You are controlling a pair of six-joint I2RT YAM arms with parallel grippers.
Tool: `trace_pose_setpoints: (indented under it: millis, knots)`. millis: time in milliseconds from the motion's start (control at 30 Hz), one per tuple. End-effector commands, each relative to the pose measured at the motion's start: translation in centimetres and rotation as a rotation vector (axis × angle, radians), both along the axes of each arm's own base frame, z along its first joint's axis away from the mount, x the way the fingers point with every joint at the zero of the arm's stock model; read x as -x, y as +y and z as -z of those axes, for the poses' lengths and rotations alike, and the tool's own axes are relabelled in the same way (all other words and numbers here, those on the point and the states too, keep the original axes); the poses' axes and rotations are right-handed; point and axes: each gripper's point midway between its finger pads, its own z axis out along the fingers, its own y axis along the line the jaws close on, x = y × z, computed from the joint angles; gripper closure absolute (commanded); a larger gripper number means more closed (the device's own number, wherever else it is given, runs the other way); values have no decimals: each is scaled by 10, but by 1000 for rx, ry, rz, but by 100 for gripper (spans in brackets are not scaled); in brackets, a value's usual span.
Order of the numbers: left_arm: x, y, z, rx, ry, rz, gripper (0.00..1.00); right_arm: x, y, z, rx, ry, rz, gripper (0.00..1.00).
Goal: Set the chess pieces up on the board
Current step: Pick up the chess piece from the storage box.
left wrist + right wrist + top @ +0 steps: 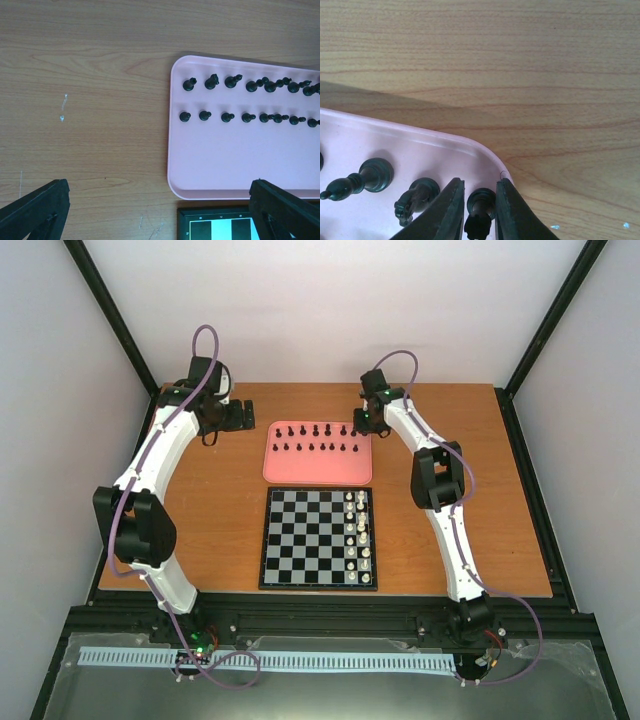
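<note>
right fingers [451, 210] narrow around corner black piece [481, 200] on pink tray [395, 132] to lift it to the board [300, 540], contact unclear; left fingers [35, 210] wide, idle

Nothing here can be read — no brand, label, number or sign on any surface. The only candidate is the board [220, 230]: in the left wrist view its dark border carries a row of tiny pale marks along the edge — too small and blurred to make out as letters or digits.
</note>
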Motion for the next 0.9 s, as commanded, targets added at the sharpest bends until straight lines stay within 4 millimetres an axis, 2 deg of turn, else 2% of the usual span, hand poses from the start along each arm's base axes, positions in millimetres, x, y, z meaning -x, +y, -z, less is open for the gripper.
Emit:
trace_pose_setpoints:
  millis: [0, 200, 400, 567, 700, 867]
  knots:
    - [-5, -2, -3, 0, -12, 18, 0, -3, 4, 5, -3, -1, 11, 79]
    - [-6, -2, -3, 3, -14, 15, 0, -3, 2, 1, 9, -6, 14, 90]
    - [-5, -3, -1, 7, -9, 17, 0, -10, 2, -19, 10, -64, 0, 97]
    - [-5, -2, -1, 4, -8, 15, 0, -14, 4, -58, -9, -136, -15, 97]
    - [-4, -1, 3, 0, 3, 12, 0, -9, -1, -93, 21, -184, -17, 97]
    - [-3, -2, 4, 8, 11, 6, 0, 14, -2, -129, 51, -208, -44, 97]
